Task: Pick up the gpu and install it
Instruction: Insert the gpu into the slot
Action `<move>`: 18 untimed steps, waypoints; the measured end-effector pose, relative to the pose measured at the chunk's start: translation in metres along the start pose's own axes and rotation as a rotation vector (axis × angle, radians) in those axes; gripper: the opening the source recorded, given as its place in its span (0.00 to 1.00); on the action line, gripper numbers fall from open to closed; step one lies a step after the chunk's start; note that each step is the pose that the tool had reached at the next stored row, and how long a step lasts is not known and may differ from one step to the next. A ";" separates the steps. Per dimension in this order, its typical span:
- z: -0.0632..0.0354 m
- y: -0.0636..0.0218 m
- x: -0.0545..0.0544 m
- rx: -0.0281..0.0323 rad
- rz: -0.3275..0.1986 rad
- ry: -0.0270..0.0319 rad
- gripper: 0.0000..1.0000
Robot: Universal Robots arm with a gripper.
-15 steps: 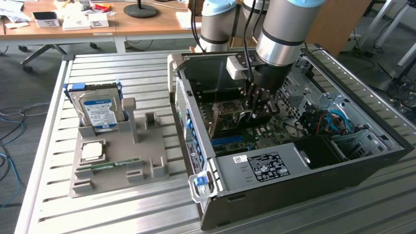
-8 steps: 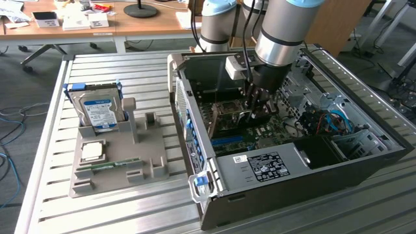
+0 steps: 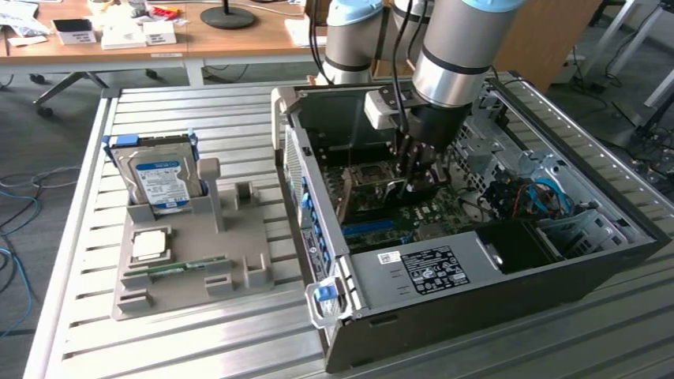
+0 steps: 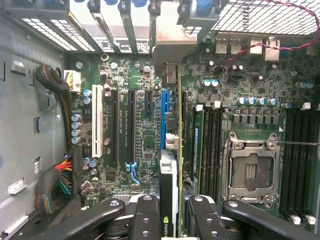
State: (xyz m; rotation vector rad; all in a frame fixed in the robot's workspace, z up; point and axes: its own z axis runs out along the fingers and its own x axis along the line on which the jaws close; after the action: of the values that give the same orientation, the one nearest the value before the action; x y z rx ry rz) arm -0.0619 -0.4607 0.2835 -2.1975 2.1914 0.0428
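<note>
Nearest the wrist camera are the black, jointed metal fingers. They are closed from both sides onto the gpu, a thin green circuit-board card seen edge-on. It has a dark face with a small green logo and a long silver metal bracket at its far end. The card stands upright over the green motherboard, its line running just beside a long blue expansion slot. The bracket end reaches the row of rear slot openings in the case wall. Whether the card's lower edge has entered a slot is hidden by the card itself. Near the card lies a square silver processor socket with nothing in it.

In the exterior view the grey-and-silver robot arm reaches down into the open dark computer case, which lies on its side on a slatted metal surface. Well apart, toward the exterior view's left, a grey moulded holder carries a boxy silver hard drive with a blue-white label and a narrow green memory stick.

Judging from this, the pick-up is done and the card is at the motherboard. The seating cannot be confirmed, and the fingers have not let go.
</note>
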 end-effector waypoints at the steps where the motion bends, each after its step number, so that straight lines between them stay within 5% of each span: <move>1: 0.0000 0.0000 0.000 0.0000 0.000 0.0000 0.27; 18: 0.0022 0.0009 0.000 -0.0001 0.000 0.0001 0.27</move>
State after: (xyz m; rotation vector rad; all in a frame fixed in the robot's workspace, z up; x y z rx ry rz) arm -0.0628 -0.4607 0.2813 -2.1977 2.1914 0.0428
